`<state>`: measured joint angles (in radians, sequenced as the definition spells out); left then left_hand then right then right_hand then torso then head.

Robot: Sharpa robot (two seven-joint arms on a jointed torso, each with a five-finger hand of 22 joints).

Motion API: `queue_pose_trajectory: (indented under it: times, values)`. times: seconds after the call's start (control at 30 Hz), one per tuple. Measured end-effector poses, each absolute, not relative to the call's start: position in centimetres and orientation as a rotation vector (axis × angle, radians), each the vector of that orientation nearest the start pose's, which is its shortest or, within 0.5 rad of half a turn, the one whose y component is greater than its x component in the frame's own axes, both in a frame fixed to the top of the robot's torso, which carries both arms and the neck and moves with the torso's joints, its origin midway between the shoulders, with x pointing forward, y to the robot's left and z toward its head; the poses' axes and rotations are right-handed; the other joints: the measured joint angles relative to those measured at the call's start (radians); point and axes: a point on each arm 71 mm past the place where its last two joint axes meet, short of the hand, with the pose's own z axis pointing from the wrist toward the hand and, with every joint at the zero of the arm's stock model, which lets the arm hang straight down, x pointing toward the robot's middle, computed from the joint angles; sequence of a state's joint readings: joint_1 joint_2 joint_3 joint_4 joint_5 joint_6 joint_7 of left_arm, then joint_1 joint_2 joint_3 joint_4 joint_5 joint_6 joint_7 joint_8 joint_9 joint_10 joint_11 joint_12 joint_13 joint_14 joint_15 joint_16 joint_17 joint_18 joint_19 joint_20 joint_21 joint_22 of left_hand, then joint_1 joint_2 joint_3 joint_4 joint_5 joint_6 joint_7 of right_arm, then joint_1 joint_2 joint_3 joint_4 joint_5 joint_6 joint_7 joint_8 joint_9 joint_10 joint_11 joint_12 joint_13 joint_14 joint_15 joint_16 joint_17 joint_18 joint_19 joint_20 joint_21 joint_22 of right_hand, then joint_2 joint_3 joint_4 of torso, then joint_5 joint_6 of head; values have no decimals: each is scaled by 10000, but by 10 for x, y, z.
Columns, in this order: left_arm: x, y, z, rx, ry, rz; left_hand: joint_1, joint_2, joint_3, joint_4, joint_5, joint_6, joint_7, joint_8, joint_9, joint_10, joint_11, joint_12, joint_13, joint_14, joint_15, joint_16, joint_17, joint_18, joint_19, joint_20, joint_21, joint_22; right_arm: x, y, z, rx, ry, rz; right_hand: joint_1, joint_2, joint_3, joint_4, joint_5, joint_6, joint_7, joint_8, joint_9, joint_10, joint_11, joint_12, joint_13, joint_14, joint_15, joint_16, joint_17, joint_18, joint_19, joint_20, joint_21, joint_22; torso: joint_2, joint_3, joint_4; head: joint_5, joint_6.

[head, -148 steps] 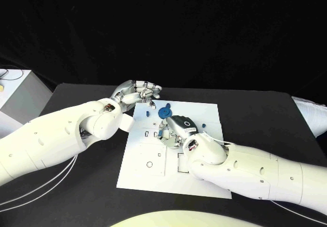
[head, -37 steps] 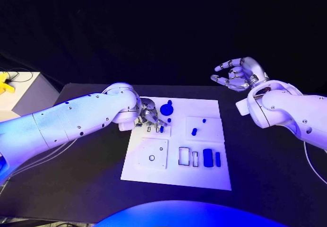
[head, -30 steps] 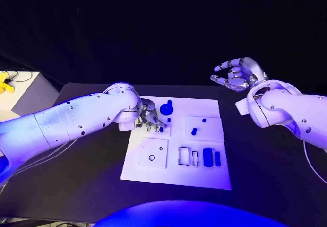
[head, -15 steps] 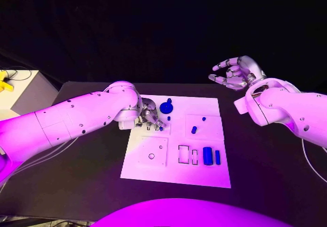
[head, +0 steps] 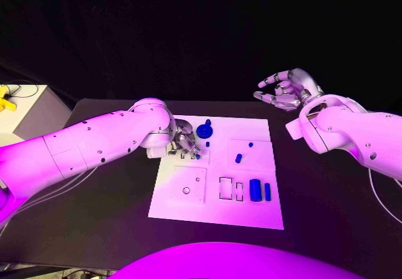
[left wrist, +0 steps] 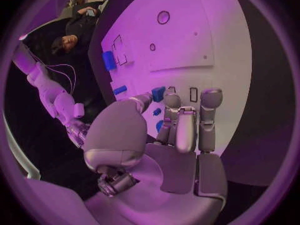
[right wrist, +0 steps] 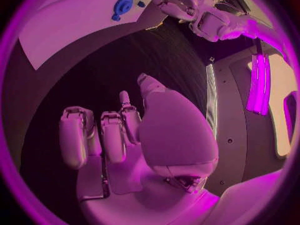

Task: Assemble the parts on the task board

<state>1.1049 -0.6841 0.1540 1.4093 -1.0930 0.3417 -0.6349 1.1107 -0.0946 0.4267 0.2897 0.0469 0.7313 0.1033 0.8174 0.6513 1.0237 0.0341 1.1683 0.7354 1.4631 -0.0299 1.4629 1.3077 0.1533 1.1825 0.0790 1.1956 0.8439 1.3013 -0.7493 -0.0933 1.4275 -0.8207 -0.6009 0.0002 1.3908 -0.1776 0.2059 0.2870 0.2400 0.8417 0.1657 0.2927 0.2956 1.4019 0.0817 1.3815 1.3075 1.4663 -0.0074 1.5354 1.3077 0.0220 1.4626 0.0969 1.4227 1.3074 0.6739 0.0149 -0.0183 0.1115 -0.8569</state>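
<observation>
Head view: the flat white rectangular task board [head: 219, 204] is being shown at mid-table, small blue plastic parts [head: 255, 190] being carried on it. A small blue piece [left wrist: 158, 93] is being pinched at the board's far-left corner by the silver left hand [head: 184, 143]. Beyond the board's far-right corner, the silver right hand [head: 286, 88] is being held raised, fingers loosely curled, nothing grasped.

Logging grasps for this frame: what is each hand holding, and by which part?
The right hand holds nothing, raised off the task board. The left hand has its fingers down among the parts; whether it grips one cannot be told.
</observation>
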Motion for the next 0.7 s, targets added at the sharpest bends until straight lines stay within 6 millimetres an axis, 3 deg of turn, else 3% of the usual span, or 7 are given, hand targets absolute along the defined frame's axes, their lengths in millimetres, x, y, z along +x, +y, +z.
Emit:
queue_pose_trajectory:
  times: [0.3,0.7]
  values:
    - [492,170,-224,-1567,24716,-4318,0,0,0,0,0,0,0,0,19,1,0,0,0,0,0,0,0,0,-38,-37,0,-25,521,-197,-153,4659,15023,8829,-39,-40,0,0,-56,0,0,0,0,0,0,0,-1,0,0,-37,-1,0,0,0,-39,-1,12,-1,-1,51,-43]
    - [493,169,-225,-1575,24786,-4394,40,-40,55,0,0,-1,-1,4,42,1,-1,0,0,0,0,0,-1,0,-37,-37,0,2,521,-196,-154,4643,15164,8808,-78,0,0,0,-97,0,0,0,1,1,0,0,6,0,0,-36,-2,0,0,0,-38,7,15,3,-6,4,-82]
